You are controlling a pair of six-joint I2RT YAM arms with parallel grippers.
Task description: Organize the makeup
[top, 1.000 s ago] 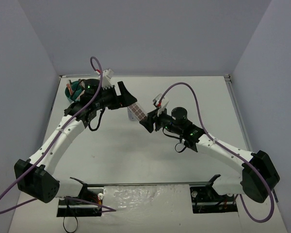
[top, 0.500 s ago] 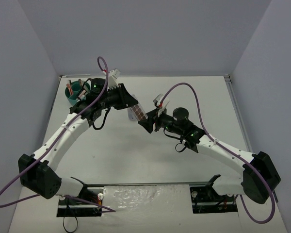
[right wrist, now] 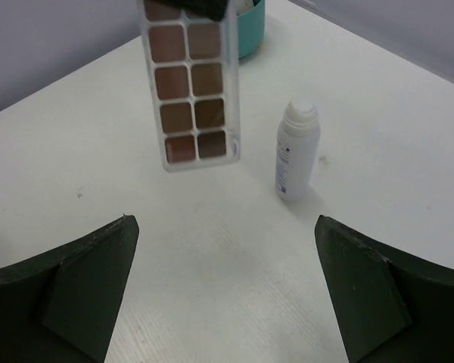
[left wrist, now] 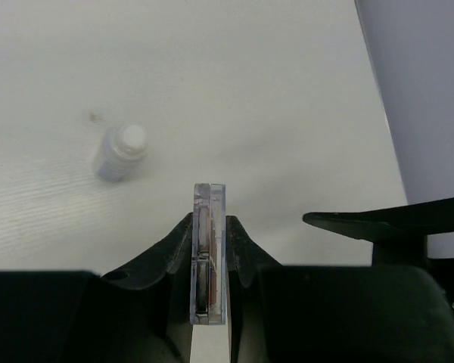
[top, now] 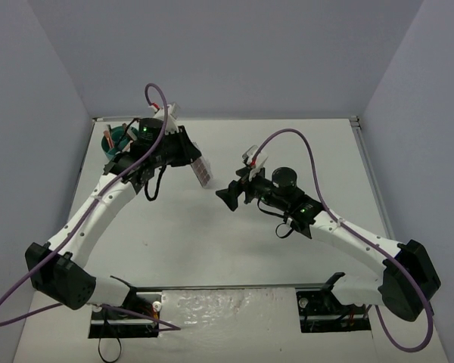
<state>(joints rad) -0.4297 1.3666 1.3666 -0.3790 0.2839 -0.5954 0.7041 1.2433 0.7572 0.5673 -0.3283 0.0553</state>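
The pinkish-brown palette [top: 203,172] hangs above the table, and my left gripper [top: 195,161] is shut on its upper end. In the left wrist view the palette [left wrist: 209,249] stands edge-on, pinched between both fingers. My right gripper [top: 230,195] is open and empty, a little to the palette's right. In its wrist view the palette [right wrist: 189,83] faces me, with the right gripper [right wrist: 227,283] spread wide below it. A white bottle [right wrist: 296,151] stands upright on the table just right of the palette; the same bottle [left wrist: 121,151] shows in the left wrist view.
The round teal tub [top: 117,140] stands at the far left corner behind the left arm, with sticks in it. Its rim [right wrist: 251,34] shows behind the palette. Grey walls close in the table on three sides.
My right gripper has opened, let go of the palette and drawn back a little. My left gripper has shut on the palette and carried it left, away from the right gripper.
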